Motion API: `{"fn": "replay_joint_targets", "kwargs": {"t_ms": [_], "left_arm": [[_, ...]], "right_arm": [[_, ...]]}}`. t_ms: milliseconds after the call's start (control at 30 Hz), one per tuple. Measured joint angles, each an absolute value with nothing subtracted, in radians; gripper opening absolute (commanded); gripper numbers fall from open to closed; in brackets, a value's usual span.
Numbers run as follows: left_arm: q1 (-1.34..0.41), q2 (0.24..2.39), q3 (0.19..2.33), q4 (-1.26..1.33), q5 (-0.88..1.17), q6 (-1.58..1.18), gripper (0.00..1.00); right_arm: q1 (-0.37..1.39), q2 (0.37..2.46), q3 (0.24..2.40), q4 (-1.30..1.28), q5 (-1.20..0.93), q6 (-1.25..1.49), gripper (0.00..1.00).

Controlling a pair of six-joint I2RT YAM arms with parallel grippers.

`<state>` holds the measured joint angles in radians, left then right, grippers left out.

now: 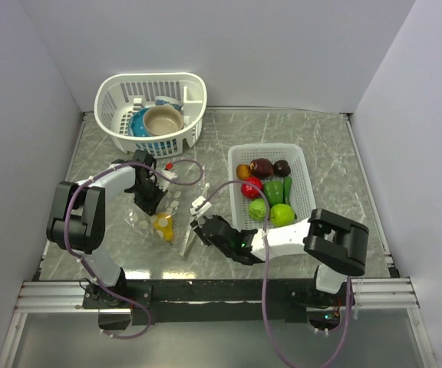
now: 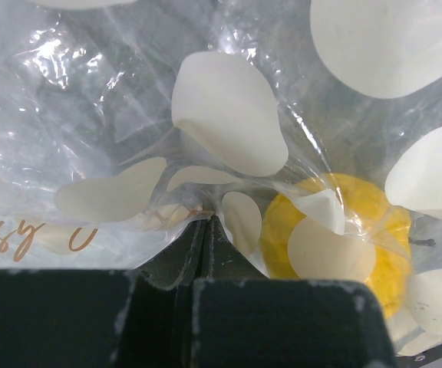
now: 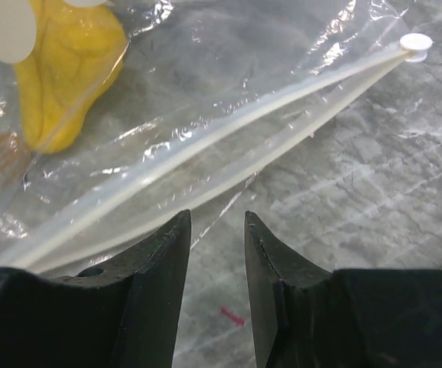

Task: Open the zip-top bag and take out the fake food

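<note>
The clear zip-top bag [image 1: 172,204] with white dots lies left of centre on the table. One yellow fake food piece [image 1: 163,224] is inside it. My left gripper [image 1: 151,201] is shut on the bag's film [image 2: 229,115], with the yellow piece [image 2: 344,238] just to the right of its tips [image 2: 208,222]. My right gripper [image 1: 198,228] is open and empty. Its tips [image 3: 216,216] sit just short of the bag's zip strip [image 3: 206,146], whose slider [image 3: 415,42] is at the far right end. The yellow piece [image 3: 67,61] shows in the bag's near half.
A white mesh tray [image 1: 307,192] right of centre holds red, lime-green, maroon, orange and dark green fake food [image 1: 262,166]. A white basket [image 1: 113,115] with a bowl [image 1: 163,119] stands at the back left. Cables loop over the table by both arms.
</note>
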<state>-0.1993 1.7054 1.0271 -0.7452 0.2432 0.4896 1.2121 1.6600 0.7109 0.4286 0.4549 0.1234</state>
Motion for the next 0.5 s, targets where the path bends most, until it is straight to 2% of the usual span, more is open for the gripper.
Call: {"fn": "replay_joint_targets", "kwargs": {"t_ms": [200, 300, 433, 500], "left_arm": [[-0.199, 1.705, 1.027, -0.746, 0.244, 0.49, 0.01], [-0.199, 1.705, 1.027, -0.746, 0.245, 0.493, 0.01], [-0.199, 1.705, 1.027, -0.746, 0.245, 0.494, 0.01], [-0.199, 1.705, 1.027, -0.746, 0.246, 0.494, 0.01]], "right_arm": [[1.206, 1.72, 0.768, 0.434, 0.445, 0.114, 0.53], [1.206, 1.745, 0.794, 0.442, 0.427, 0.114, 0.62], [1.21, 1.771, 0.81, 0.446, 0.402, 0.117, 0.81], [1.217, 1.787, 0.818, 0.46, 0.387, 0.117, 0.86]]}}
